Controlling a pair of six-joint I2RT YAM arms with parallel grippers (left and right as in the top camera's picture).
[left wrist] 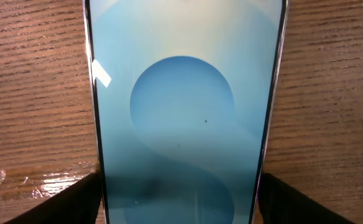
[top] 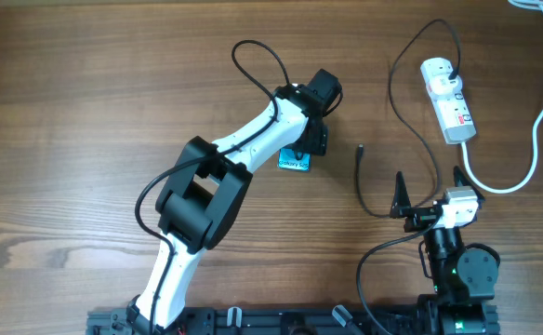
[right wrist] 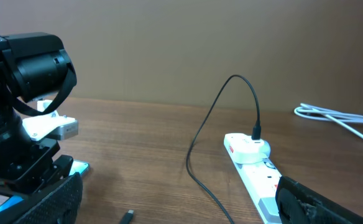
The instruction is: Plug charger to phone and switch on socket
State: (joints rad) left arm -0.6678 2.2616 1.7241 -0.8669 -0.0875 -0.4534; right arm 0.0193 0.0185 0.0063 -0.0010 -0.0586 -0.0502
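Wooden table (top: 67, 84) | left pincer (top: 299, 151) astride phone (top: 294, 162), grip unclear | right pincer (top: 431, 191) wide, empty | charger (top: 362, 160) between

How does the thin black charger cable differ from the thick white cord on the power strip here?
The charger cable is thin and black; the white cord is much thicker. The charger cable starts at the adapter on the far end of the power strip and ends in a free plug tip; the white cord leaves its near end and runs out of the overhead view. Both trail loose across the table.
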